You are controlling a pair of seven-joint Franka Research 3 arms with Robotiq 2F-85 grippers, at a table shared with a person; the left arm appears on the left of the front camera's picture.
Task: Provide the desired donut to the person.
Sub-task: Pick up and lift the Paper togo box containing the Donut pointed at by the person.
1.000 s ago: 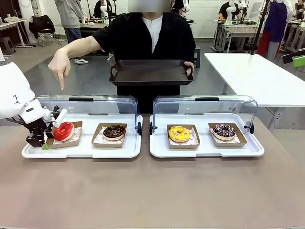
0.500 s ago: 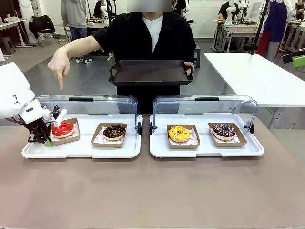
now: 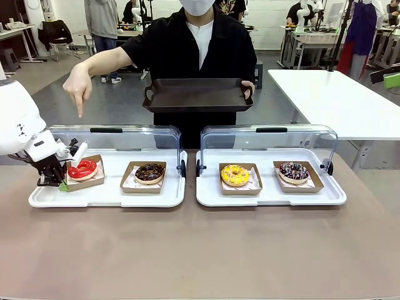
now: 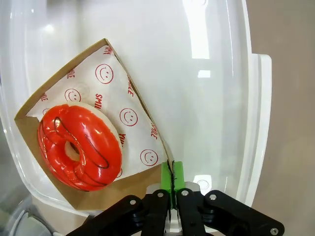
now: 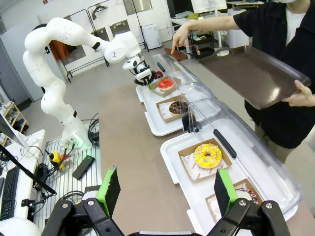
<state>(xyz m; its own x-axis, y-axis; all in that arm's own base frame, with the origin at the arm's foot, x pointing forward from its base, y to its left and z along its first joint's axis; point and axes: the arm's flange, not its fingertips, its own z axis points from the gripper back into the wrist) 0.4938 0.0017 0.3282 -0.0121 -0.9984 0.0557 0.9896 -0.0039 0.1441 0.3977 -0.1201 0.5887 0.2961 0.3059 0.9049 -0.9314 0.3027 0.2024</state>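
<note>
The person [image 3: 194, 44] points a hand [image 3: 77, 87] down at the red donut [image 3: 82, 169] and holds a dark serving tray [image 3: 197, 95] in the other hand. The red donut [image 4: 78, 146] lies on smiley-print paper in a brown cardboard tray [image 4: 135, 181], at the left end of a white tray [image 3: 106, 199]. My left gripper [image 3: 60, 182] sits at that cardboard tray's left edge. In the left wrist view, the left gripper [image 4: 171, 174] has its green pads shut on the cardboard rim. My right gripper [image 5: 167, 189] hangs open high above the table's right end, holding nothing.
A chocolate donut [image 3: 149, 172] shares the left white tray. A yellow donut [image 3: 235, 175] and a dark sprinkled donut [image 3: 294, 170] sit on the right white tray [image 3: 269, 199]. Clear lids [image 3: 119, 134] stand open behind both trays. Bare brown tabletop lies in front.
One second ago the red donut's cardboard tray was tipped up; it now lies flat. My left gripper's fingers have closed fully on its edge. The right arm has not moved.
</note>
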